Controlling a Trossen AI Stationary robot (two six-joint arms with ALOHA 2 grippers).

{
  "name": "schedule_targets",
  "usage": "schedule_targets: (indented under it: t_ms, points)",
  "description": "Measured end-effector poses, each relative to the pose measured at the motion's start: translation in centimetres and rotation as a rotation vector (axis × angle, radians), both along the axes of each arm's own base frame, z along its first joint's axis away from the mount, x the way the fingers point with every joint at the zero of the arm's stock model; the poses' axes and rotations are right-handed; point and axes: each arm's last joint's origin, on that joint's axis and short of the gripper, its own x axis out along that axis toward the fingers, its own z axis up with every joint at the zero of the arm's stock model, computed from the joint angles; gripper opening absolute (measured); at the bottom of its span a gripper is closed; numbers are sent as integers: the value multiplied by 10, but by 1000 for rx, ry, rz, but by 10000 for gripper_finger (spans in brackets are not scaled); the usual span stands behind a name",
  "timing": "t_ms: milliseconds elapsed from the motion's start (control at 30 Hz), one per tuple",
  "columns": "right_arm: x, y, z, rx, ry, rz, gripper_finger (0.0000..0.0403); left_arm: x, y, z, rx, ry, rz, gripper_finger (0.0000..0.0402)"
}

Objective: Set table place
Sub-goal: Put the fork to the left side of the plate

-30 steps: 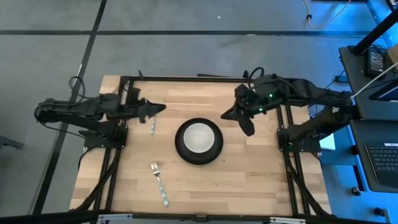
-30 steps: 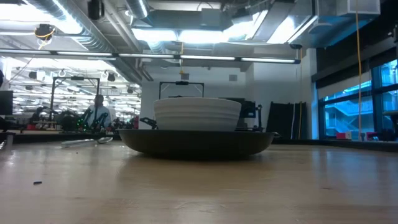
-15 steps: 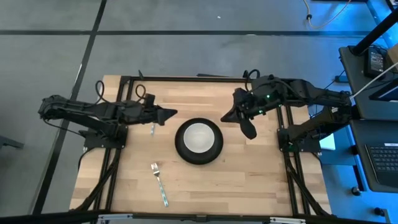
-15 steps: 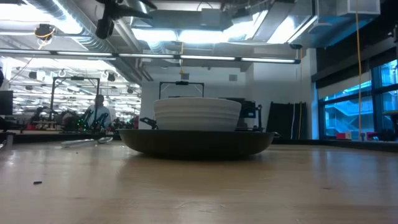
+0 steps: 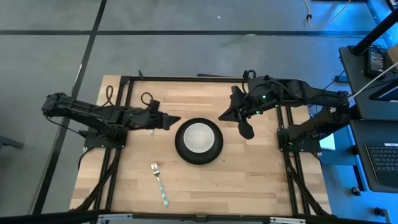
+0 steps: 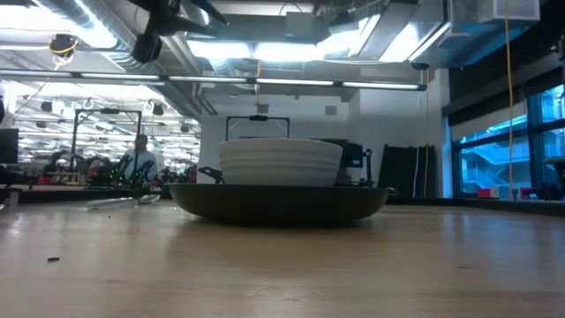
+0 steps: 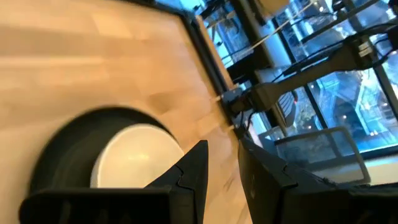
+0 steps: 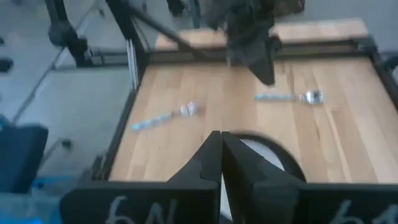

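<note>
An open workshop with ceiling strip lights and blue-lit windows stretches behind a rectangular light wood butcher-block bench point(image 5: 249, 180) edged in thin black metal. At its middle sits a matte black round plate point(image 5: 184, 152) with a smaller white bowl point(image 5: 198, 137) resting inside it, a pairing that looks settled. The cutlery does not. A small silver fork with a pale blue handle point(image 5: 158, 182) lies at an angle on the near-left part of the bench, well apart from the plate. A small silver spoon with a pale blue handle point(image 8: 287, 96) lies on the wood near the left arm; in the overhead view that arm mostly covers it.

The left pincer point(image 5: 171, 119) hangs above the bench just beside the plate's left rim, its two dark fingers point(image 7: 194, 168) set a narrow gap apart and empty. The right pincer point(image 5: 245, 130) hovers off the plate's upper right, fingers pressed together, also carrying nothing.

Judged from the layout, the job is roughly half done: plate and bowl stand in place, while fork and spoon have yet to be brought alongside the plate and straightened. The left arm, the nearer to both pieces, seems the likelier one to fetch them.
</note>
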Motion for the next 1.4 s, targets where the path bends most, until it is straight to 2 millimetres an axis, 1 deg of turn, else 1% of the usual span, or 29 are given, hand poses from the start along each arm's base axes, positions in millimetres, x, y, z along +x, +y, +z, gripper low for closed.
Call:
schedule_targets:
  t_ms: [167,500,633,767,1000,1100,1233,1400]
  points:
    - [-2,3,-12,-35,83,27,11,7,-12,-9,-19,36,-38,82]
    - [-4,5,-13,-24,104,21,11,3,-25,-14,-126,58,-52,82]
    - [-4,5,-13,-21,111,19,14,2,-29,-15,-122,62,-61,82]
    - [-4,5,-13,-21,111,18,32,1,-31,-15,-118,61,-60,82]
    - [-4,4,-13,-1,116,2,93,1,-31,-15,-117,60,-58,82]
    - [-4,4,-14,0,117,2,113,1,-31,-15,-117,60,-58,82]
    - [-4,4,-14,44,128,-29,124,1,-31,-14,-116,60,-58,82]
    - [-5,4,-14,130,156,-90,118,1,-31,-14,-148,51,-47,82]
